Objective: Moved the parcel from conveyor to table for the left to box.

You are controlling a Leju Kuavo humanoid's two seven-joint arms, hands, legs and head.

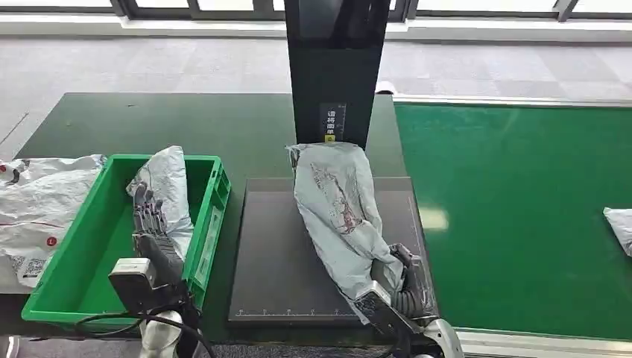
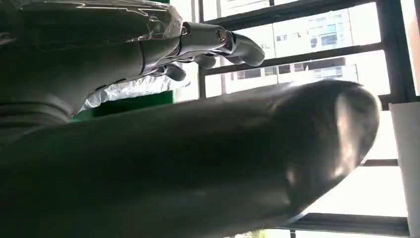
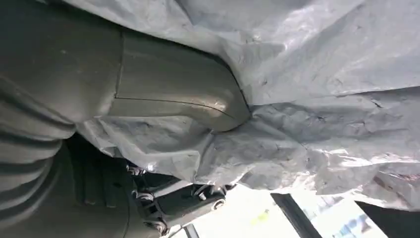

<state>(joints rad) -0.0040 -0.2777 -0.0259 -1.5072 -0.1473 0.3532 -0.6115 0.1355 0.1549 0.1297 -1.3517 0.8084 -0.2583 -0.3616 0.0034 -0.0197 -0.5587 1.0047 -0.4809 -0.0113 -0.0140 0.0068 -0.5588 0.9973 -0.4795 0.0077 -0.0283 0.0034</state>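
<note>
Right hand grips the grey parcel on the dark scanning plate, left of the green conveyor.
Head view: left hand, fingers apart and empty, waits in the green crate at nine o'clock. Right wrist view: thumb pinches plastic; release only once flat.

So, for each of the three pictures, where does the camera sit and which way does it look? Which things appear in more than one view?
Head view: high on the body, looking forward and down at the green crate, dark platform and conveyor; both arms show, the left hand in the crate.
Left wrist view: behind the left hand, looking toward windows.
Right wrist view: behind the right hand, which grips the grey parcel.
Shared: that parcel and the right hand also appear in the head view.
</note>
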